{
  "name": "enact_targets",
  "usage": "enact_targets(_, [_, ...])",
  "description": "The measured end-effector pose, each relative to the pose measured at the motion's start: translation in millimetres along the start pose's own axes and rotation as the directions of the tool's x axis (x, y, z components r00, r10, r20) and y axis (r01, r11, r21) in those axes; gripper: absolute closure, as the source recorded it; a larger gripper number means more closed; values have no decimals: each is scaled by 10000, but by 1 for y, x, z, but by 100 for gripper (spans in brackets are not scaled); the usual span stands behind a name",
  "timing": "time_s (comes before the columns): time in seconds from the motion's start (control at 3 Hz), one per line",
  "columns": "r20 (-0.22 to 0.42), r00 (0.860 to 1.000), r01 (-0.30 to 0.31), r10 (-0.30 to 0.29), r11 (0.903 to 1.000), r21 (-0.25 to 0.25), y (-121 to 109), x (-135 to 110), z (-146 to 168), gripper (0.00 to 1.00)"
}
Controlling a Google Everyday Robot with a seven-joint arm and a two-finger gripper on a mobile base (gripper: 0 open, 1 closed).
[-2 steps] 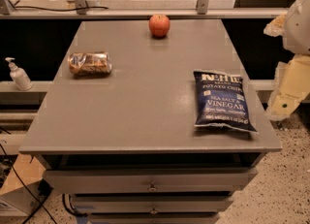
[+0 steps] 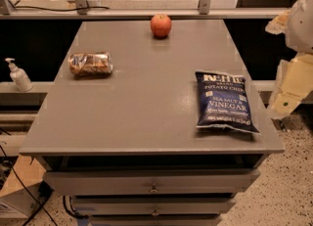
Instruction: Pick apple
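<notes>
The apple [image 2: 161,25] is small, round and red-orange. It sits at the far edge of the grey table [image 2: 142,107], near the middle. My gripper [image 2: 287,90] hangs off the table's right side, level with the blue chip bag. It is far from the apple and holds nothing that I can see. The white arm [image 2: 302,22] rises above it at the right edge of the view.
A blue salt and vinegar chip bag [image 2: 224,101] lies at the front right of the table. A brown drink can lies at the left. A pump bottle [image 2: 18,75] stands on a ledge to the left. Drawers [image 2: 152,183] sit under the tabletop.
</notes>
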State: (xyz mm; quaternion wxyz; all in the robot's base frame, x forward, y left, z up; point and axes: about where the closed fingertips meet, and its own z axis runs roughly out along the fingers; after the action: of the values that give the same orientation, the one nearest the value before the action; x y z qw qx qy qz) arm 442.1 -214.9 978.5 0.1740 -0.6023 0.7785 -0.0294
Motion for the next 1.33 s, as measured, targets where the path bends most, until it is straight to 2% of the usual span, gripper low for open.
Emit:
enact_targets(0.33, [1057, 9944, -75, 56, 9998, 180, -12, -11, 9, 0])
enact_targets(0.67, [2573, 9656, -478, 369, 9982, 363, -37, -25, 28, 0])
enact_targets(1.0, [3607, 9310, -772, 553, 9959, 467, -68, -42, 47, 0])
enact_targets(1.33, [4346, 8976, -895, 737, 9959, 159, -105, -66, 83, 0])
